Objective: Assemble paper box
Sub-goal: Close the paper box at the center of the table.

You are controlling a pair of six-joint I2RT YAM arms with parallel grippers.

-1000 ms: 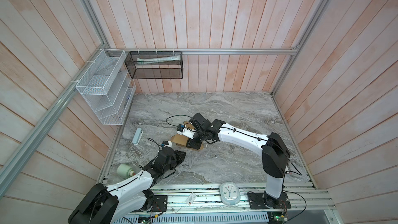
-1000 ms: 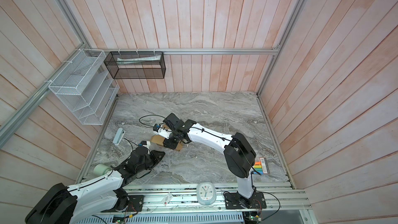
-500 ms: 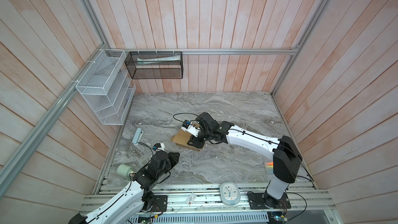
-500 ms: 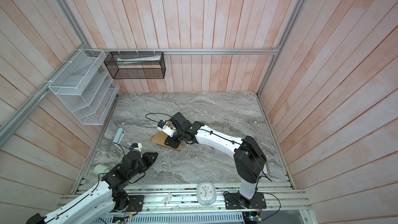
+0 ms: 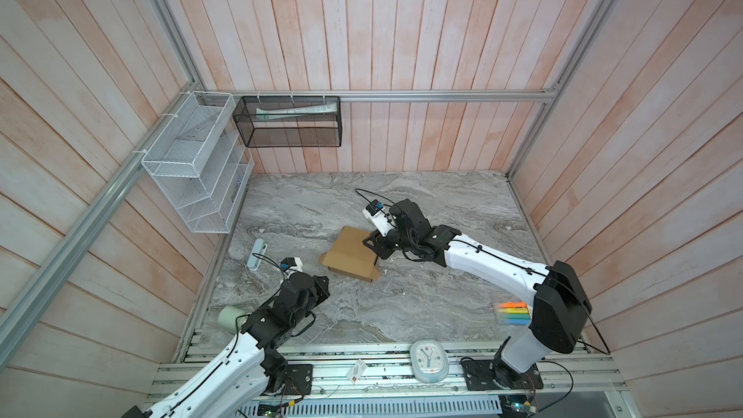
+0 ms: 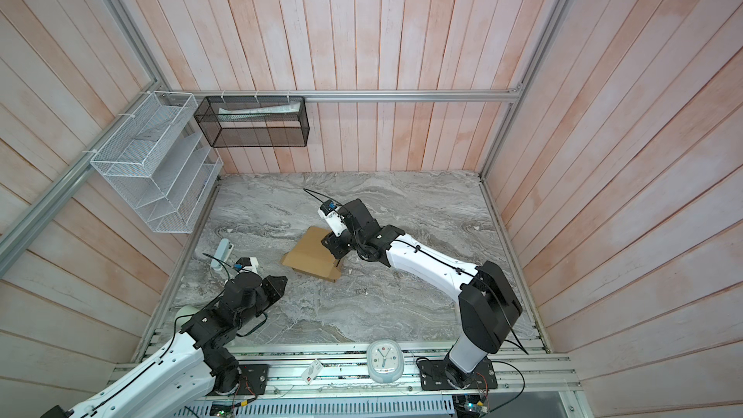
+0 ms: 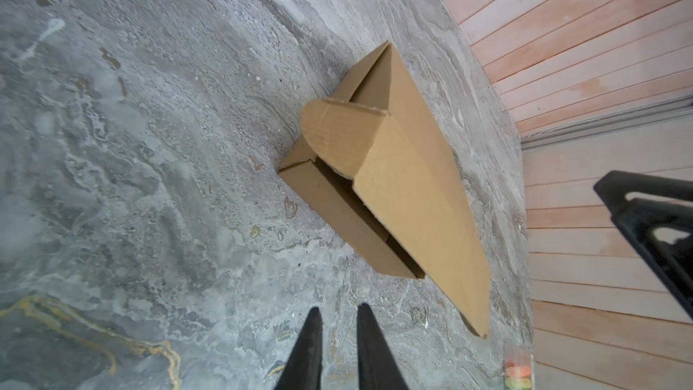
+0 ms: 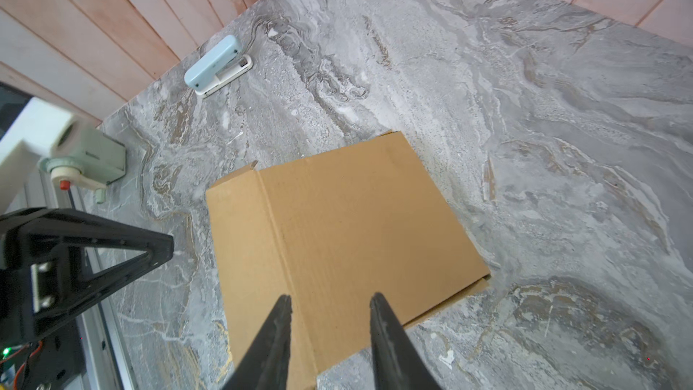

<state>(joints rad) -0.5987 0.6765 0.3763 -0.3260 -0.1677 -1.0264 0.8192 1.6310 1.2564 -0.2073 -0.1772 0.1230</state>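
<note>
On the marble table [image 5: 422, 303], I log the paper box [image 5: 347, 255], lid [image 8: 356, 219] lowered. My left wrist view shows its rounded flap [image 7: 333, 136] untucked. Left gripper [image 7: 337, 307]: fingers [image 7: 311, 339] nearly together, empty. Right gripper [image 8: 330, 296]: spread over the lid.

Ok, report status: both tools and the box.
Left tool narrowly open, empty, short of the paper box. Right tool open, over its lid. Box folded, front gaping, side flap out. Stapler lies apart.
</note>
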